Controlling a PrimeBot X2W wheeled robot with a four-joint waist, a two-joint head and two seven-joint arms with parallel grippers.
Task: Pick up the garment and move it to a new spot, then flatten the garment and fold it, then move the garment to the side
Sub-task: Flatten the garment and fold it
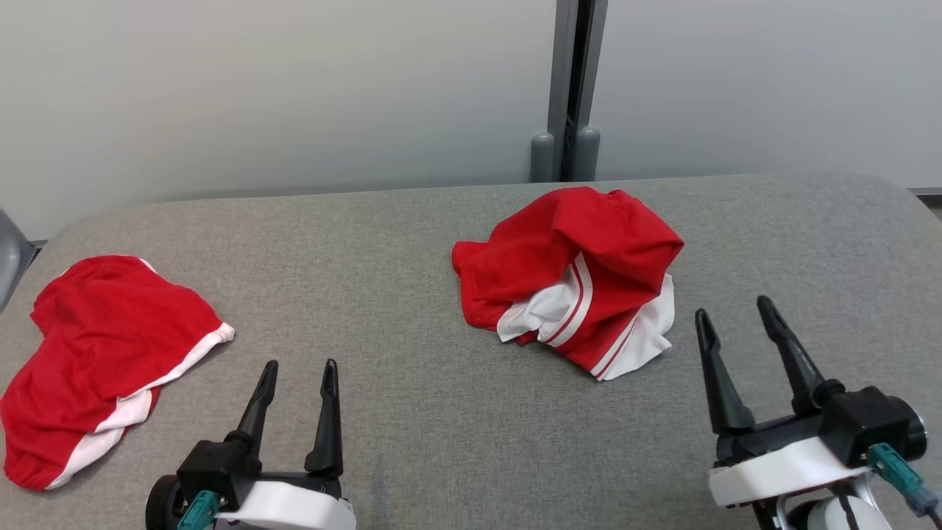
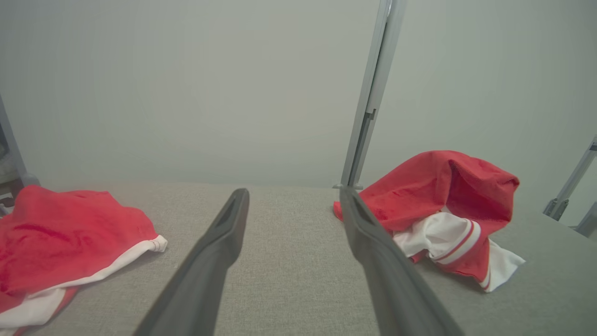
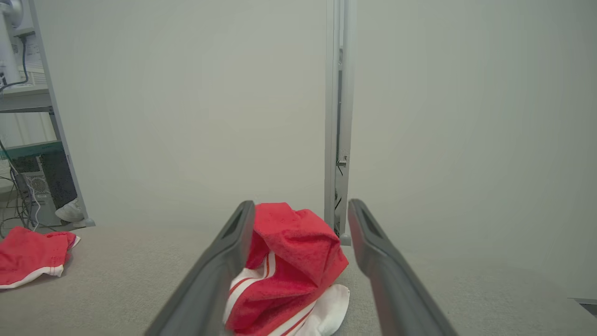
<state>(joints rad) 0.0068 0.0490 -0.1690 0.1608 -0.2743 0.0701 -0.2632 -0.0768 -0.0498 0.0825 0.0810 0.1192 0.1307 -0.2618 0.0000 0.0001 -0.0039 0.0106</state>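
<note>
Head view: we see a crumpled red fabric garment with white striped trim point(image 1: 567, 280) heaped on the grey cloth-covered table point(image 1: 412, 442), right of centre and toward the far edge; nothing grips it, so we judge the task barely begun, with the pick-up, the move, the flattening, the fold and the shift aside all left to do; the left gripper point(image 1: 300, 364) hovers well above the table at the near edge with its two dark fingers spread and empty; the right gripper point(image 1: 733, 307) stands just beside the heap's near right corner, fingers wide apart and holding nothing; a second red garment with a white hem point(image 1: 103, 353) lies flatter at the far left, well apart from the heap, and we take it for a piece not in hand now. Left wrist view: the left gripper point(image 2: 294, 191) points along bare table between the two cloths; the crumpled garment point(image 2: 433, 191) rises in a hollow, tented fold to its right, white trim spilling out beneath; the flatter garment point(image 2: 70, 233) lies to its left. Right wrist view: the right gripper point(image 3: 301, 205) frames the crumpled garment point(image 3: 298, 252) between its open fingers without touching it, as far as we can tell; the cloth is bunched and doubled over, stripes twisted.
</note>
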